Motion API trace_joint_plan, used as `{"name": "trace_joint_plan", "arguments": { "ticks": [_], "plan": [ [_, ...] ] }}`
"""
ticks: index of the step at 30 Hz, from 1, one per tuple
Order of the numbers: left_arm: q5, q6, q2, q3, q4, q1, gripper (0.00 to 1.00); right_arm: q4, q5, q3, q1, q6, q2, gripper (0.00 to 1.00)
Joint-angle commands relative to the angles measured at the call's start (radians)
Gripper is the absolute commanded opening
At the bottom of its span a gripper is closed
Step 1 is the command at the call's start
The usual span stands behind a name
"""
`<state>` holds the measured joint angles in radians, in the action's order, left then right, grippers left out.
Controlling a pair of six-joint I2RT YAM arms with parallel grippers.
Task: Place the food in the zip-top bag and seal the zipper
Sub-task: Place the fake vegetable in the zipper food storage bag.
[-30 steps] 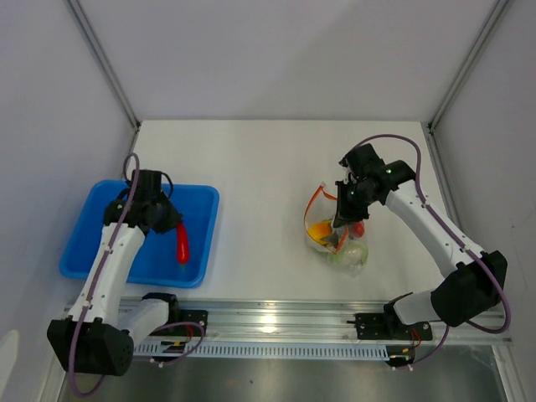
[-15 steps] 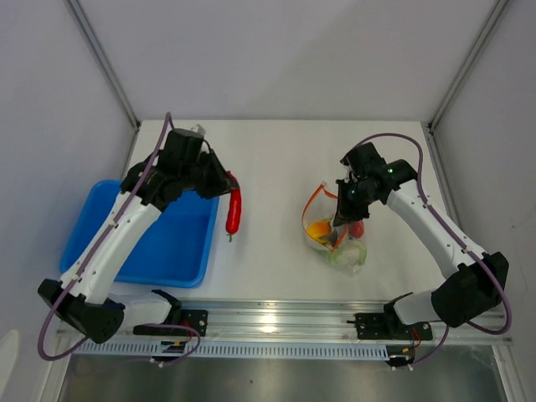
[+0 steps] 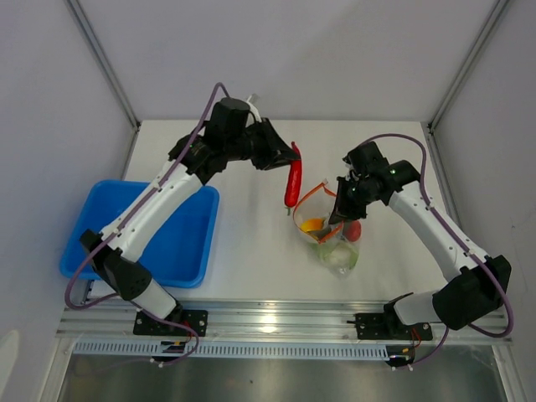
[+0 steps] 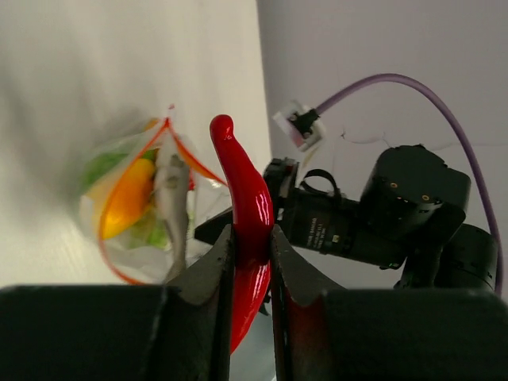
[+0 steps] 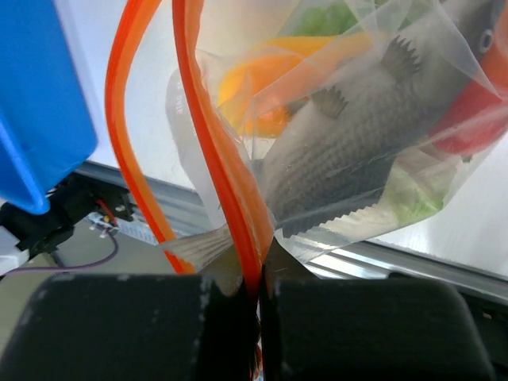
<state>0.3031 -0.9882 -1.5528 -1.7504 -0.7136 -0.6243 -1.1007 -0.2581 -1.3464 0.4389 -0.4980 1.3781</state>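
Top view: I see my left gripper (image 3: 291,170) reaching out over the bench (image 3: 251,251), its fingers clamped on the red chili (image 3: 291,184); the chili hangs lengthwise just beside the mouth of the zip-top bag (image 3: 337,249), apart from it. Left wrist view: the left gripper (image 4: 252,240) pinches the chili (image 4: 242,178) at mid-body, the curved tip pointing away from the camera; beyond it the bag (image 4: 119,246) gapes open.

Right wrist view: my right gripper (image 5: 254,279) is closed tight on the zipper (image 5: 208,135), one side of the orange-red strip nipped between the pads, the other side bowing away; the bag (image 5: 444,48) hangs from that hold. Top view: the right gripper (image 3: 342,208) holds the bag's mouth edge up; I cannot tell whether the bag's bottom rests on the bench.

Inside the bag: the grey fish (image 5: 349,159), a yellow-orange piece (image 5: 254,87), a red fruit (image 5: 472,111), green leafy bits (image 5: 325,17). The blue tray (image 3: 180,247) sits well apart, on the left side.
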Motion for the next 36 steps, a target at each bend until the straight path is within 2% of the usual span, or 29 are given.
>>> {"name": "trace_joint_plan", "arguments": {
  "ticks": [1, 2, 3, 5, 11, 13, 27, 36],
  "plan": [
    [0.030, -0.056, -0.012, -0.020, 0.143, -0.073, 0.01, 0.077, -0.093, -0.002, -0.005, -0.057, -0.048, 0.00],
    [0.027, -0.066, -0.001, 0.001, 0.178, -0.083, 0.01, 0.094, -0.107, 0.007, -0.005, -0.069, -0.051, 0.00],
    [0.010, -0.075, 0.013, 0.093, 0.274, -0.090, 0.01, 0.137, -0.121, 0.016, -0.006, -0.100, -0.056, 0.00],
    [-0.012, -0.092, 0.052, 0.133, 0.350, -0.106, 0.01, 0.176, -0.151, 0.050, -0.006, -0.129, -0.062, 0.00],
    [-0.042, -0.053, 0.022, 0.190, 0.358, -0.117, 0.01, 0.197, -0.152, 0.069, -0.008, -0.177, -0.091, 0.00],
    [-0.068, -0.041, 0.026, 0.236, 0.428, -0.129, 0.01, 0.206, -0.155, 0.082, -0.011, -0.194, -0.117, 0.00],
    [-0.076, -0.032, -0.122, 0.157, 0.491, -0.161, 0.01, 0.180, -0.152, 0.086, -0.019, -0.203, -0.162, 0.00],
    [-0.094, 0.025, -0.139, 0.198, 0.491, -0.187, 0.01, 0.142, -0.107, 0.064, -0.028, -0.220, -0.143, 0.00]
  ]
}}
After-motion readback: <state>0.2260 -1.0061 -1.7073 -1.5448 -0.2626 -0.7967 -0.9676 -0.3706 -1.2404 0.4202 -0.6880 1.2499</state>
